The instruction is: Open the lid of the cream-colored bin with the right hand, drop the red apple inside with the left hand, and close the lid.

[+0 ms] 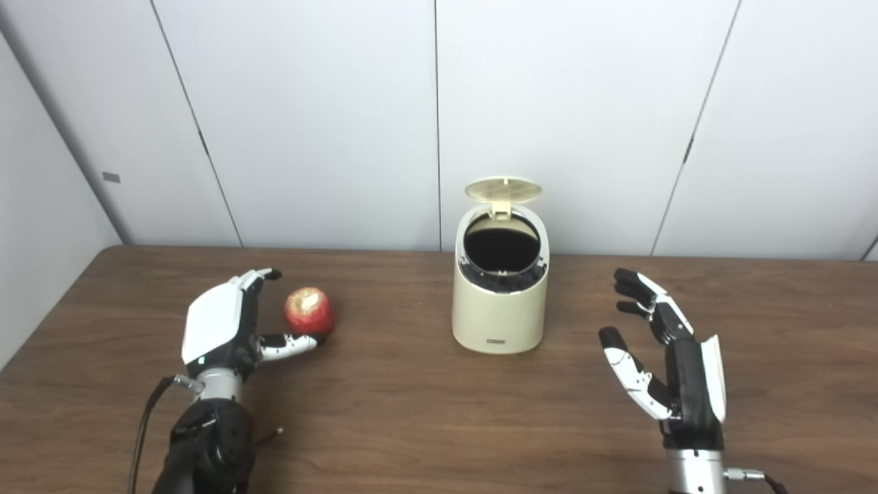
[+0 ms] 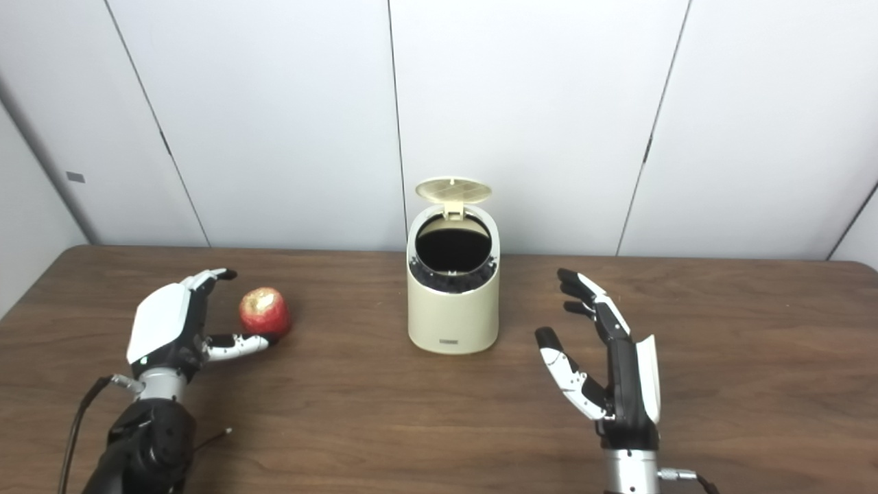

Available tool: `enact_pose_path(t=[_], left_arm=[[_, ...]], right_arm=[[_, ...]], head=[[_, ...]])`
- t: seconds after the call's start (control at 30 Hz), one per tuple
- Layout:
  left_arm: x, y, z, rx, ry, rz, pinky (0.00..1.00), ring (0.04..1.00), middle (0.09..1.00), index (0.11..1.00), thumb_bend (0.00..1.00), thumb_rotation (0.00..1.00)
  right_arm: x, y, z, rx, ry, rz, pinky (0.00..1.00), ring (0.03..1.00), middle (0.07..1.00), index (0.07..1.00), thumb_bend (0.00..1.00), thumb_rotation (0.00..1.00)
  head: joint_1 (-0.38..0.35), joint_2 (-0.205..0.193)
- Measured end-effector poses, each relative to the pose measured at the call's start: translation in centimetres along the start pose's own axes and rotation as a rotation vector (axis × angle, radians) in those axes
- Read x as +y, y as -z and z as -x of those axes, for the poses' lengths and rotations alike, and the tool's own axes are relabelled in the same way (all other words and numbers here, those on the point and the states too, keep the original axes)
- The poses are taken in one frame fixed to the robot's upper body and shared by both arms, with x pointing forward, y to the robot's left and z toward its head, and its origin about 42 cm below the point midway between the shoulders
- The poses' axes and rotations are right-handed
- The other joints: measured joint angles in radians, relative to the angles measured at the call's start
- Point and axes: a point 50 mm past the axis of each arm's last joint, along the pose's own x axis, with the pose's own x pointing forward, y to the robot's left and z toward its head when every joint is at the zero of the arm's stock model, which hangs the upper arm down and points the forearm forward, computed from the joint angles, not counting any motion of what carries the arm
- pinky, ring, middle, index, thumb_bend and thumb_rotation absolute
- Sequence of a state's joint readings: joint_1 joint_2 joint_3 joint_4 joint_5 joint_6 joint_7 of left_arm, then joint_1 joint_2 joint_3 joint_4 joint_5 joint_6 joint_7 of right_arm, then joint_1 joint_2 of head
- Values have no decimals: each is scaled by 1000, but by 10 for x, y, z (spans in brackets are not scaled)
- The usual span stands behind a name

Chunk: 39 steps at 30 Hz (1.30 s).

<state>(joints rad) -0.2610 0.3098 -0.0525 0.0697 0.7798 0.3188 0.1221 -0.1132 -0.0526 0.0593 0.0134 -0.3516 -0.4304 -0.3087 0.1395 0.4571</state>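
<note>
Left hand (image 1: 223, 322) spread beside pale-topped red apple (image 1: 310, 312); right hand (image 1: 662, 357) open, empty

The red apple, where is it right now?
The red apple sits on the brown wooden table, left of the cream-colored bin, beside the open left hand.

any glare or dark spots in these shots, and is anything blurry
Left eye view: pale glare on top of the apple, and the bin mouth reads as solid black with nothing visible inside. Right eye view: same even, soft light, faint shadows on the table. Both are slightly soft overall, with no motion blur on either hand.
</note>
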Motion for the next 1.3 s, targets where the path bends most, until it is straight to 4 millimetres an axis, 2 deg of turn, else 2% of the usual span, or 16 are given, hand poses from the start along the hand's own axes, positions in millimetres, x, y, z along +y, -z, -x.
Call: enact_pose_path(t=[0.17, 0.4, 0.47, 0.57, 0.77, 0.93, 1.13, 1.3], left_arm=[[-7, 3, 0, 12, 24, -6, 854, 921, 876, 818, 1000, 310], [-13, 4, 0, 22, 53, 17, 863, 922, 888, 826, 1000, 305], [-15, 3, 0, 26, 60, 23, 847, 915, 898, 828, 1000, 310], [-17, 1, 1, 34, 68, 36, 861, 911, 897, 826, 1000, 305], [-16, -5, -4, 25, 67, 60, 850, 912, 894, 827, 1000, 306], [-15, -9, -6, 21, 65, 68, 854, 914, 904, 833, 1000, 289], [-19, -9, -8, 45, 82, 80, 817, 911, 914, 839, 1000, 291], [-17, -12, -12, 47, 72, 102, 749, 890, 920, 830, 1000, 273]], right_arm=[[0, 0, 0, 0, -1, 0, 700, 787, 808, 777, 239, 645], [-1, 1, 0, 2, -2, -6, 696, 780, 802, 777, 215, 565], [-1, 1, 0, 2, -2, -6, 687, 775, 799, 776, 226, 615], [-1, 1, 0, 2, -2, -6, 690, 776, 800, 775, 234, 632], [-2, 1, 0, 2, -1, -3, 690, 775, 798, 771, 218, 580], [-2, 0, 0, -3, -5, 6, 691, 779, 799, 771, 238, 637], [-2, 0, 0, -2, -19, 10, 691, 778, 796, 764, 243, 613], [-2, 0, 1, 0, -26, 12, 683, 776, 795, 759, 254, 647]], head=[[3, -17], [0, -14], [0, -14], [-1, -15], [-9, -15], [-12, -14], [-14, -14], [-14, -17]])
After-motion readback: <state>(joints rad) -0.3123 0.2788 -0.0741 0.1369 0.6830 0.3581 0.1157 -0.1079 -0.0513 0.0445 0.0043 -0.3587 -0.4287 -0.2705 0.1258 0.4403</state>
